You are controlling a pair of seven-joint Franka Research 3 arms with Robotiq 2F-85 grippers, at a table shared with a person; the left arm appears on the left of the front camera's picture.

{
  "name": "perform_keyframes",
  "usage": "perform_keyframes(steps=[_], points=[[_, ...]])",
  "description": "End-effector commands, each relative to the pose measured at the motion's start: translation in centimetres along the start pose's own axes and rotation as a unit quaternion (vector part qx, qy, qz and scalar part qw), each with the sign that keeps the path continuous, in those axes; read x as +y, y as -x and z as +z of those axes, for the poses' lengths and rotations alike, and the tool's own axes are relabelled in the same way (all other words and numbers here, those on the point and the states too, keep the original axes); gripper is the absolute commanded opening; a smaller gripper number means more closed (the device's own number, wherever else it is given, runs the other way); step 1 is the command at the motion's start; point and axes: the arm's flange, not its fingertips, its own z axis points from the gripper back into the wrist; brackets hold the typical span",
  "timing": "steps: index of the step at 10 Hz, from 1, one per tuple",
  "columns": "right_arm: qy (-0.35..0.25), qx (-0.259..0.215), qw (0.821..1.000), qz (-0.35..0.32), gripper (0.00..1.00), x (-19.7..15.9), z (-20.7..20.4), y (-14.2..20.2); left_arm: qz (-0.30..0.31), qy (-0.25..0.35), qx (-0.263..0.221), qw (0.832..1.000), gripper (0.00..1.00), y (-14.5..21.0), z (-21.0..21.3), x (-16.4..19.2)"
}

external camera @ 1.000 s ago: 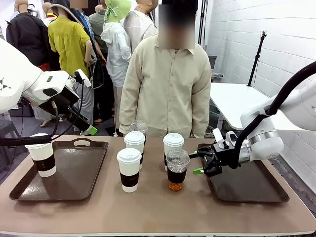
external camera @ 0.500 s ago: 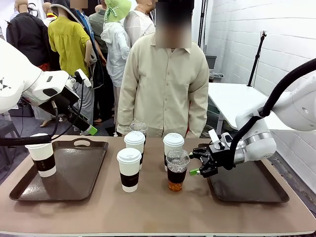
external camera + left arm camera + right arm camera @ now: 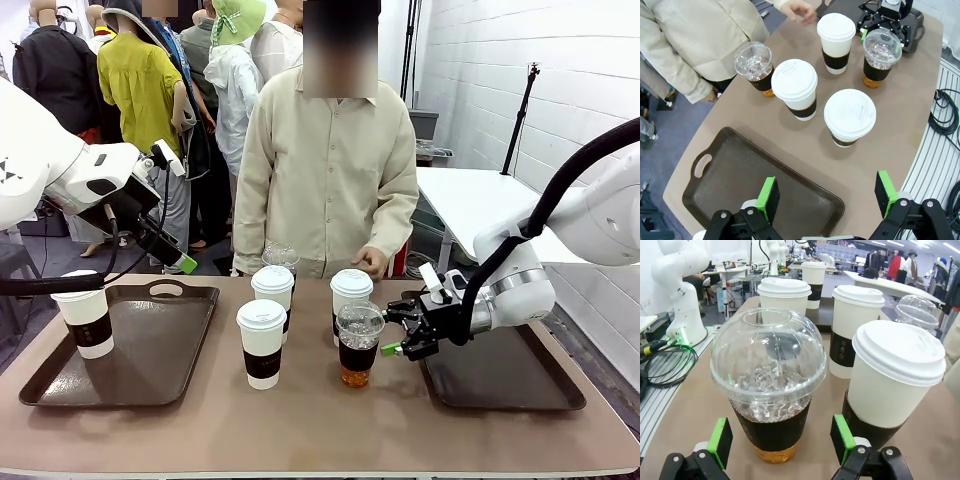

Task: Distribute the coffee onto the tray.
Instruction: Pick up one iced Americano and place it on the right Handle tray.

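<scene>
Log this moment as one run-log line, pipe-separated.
right gripper: open, at front iced cup, no grip | left gripper: open, above left tray | left tray: one paper cup

The left arm comes in from the left side and is held high, its wrist angled down and toward the middle. The left gripper points steeply downward from well above the table top, its jaws spread wide with the green pads facing each other across an empty gap. The right arm curves in from the right and bends low, its wrist lying nearly level. The right gripper points sideways toward the middle, just above the table top, its jaws spread wide and gripping nothing
</scene>
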Motion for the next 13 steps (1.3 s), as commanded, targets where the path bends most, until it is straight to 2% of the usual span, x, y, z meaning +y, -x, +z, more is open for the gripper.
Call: perform_keyframes(steps=[1, 9, 13], points=[[-0.020, 0.002, 1.000, -0.013, 1.00, -1.0, -0.6, 0.0, -0.004, 0.001, 0.005, 1.000, 1.00, 0.0, 0.1, 0.2], [-0.072, 0.004, 0.997, -0.020, 1.00, -2.3, -2.6, 0.4, -0.004, 0.001, 0.005, 1.000, 1.00, 0.0, 0.1, 0.2], [-0.077, 0.005, 0.997, -0.024, 1.00, -2.3, -3.0, 0.5, -0.004, 0.001, 0.005, 1.000, 1.00, 0.0, 0.1, 0.2]])
